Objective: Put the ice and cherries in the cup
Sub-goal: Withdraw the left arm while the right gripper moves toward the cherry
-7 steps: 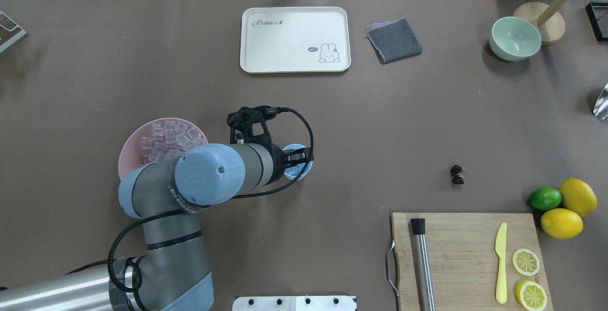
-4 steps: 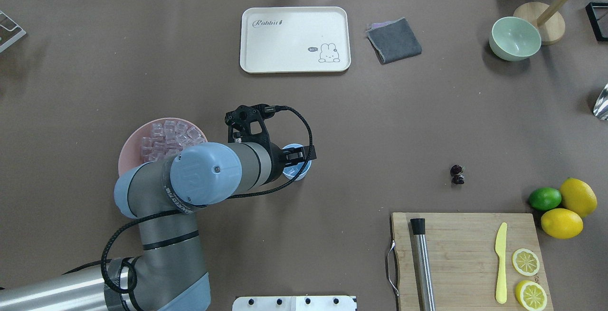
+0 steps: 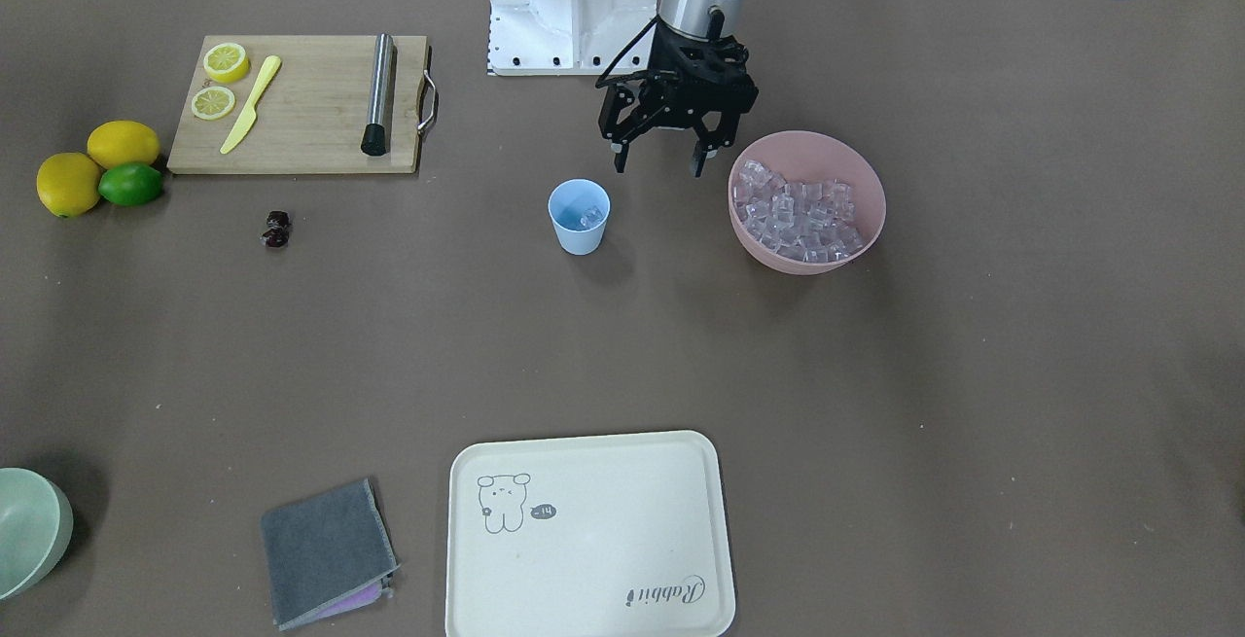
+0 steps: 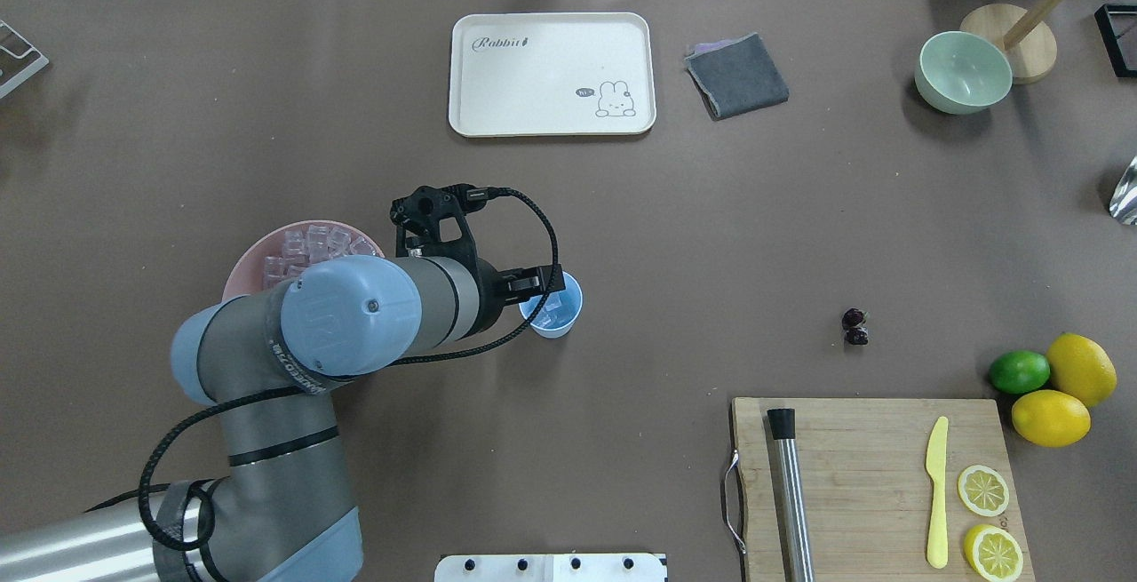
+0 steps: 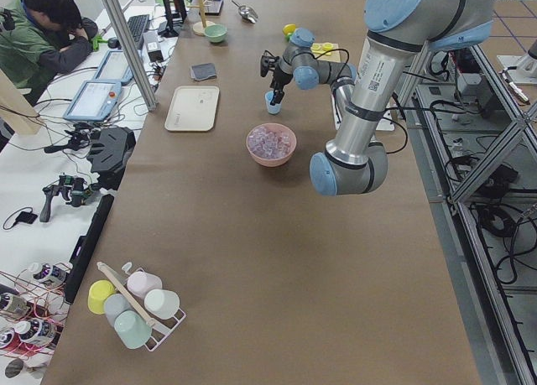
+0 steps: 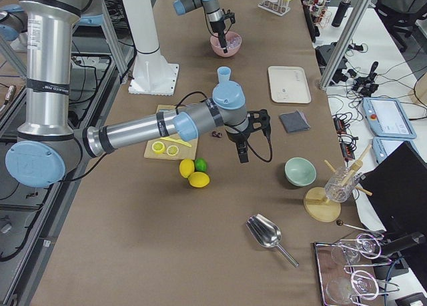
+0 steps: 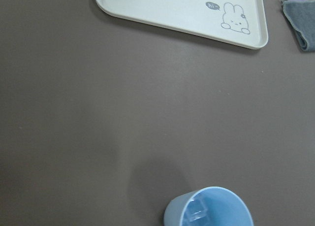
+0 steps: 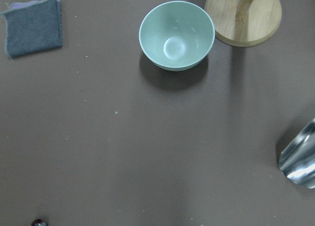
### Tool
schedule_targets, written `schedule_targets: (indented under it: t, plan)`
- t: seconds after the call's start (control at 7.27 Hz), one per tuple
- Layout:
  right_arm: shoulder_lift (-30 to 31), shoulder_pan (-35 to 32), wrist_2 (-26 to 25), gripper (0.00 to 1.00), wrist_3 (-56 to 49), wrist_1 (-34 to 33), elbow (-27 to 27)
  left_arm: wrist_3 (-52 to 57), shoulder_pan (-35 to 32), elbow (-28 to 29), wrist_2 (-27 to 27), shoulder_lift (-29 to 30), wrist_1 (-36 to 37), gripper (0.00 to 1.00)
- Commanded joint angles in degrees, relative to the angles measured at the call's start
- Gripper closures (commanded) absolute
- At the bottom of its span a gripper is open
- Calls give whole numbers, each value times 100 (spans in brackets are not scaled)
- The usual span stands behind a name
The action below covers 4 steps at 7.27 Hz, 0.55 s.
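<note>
Brown-covered table (image 4: 799, 209), cluttered bench (image 5: 29, 179) alongside
Left gripper (image 3: 658, 168) — fingers apart, empty — near the cup (image 3: 579, 217); right gripper (image 6: 241, 157): open, empty.

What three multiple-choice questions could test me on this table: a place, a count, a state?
1. The dark red glossy cherries lie: A) in a cream tray B) on the bare brown table C) in a green bowl.
2. Cut yellow lemon slices: A) one B) two C) four.
3. The left gripper is: A) open, empty B) shut on ice C) shut on cherries.
Answers: B, they sit alone on the tabletop; B, both on the wooden cutting board; A, jaws apart, nothing between.
</note>
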State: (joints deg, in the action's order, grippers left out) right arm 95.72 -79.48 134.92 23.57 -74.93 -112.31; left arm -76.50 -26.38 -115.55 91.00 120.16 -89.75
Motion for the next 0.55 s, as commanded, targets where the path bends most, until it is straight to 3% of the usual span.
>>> schedule_targets:
  t: [0.0, 0.28, 0.41]
  plan:
    - [-333, 825, -437, 0, 1276, 320, -71, 1506, -944, -763, 941, -551, 1149, 3]
    - [-632, 1363, -773, 0, 1956, 321, -98, 3273, -1892, -1013, 1558, -1465, 1205, 3]
    - [-703, 1556, -922, 0, 2176, 330, -98, 4718, -2759, -813, 2396, -1852, 1214, 3]
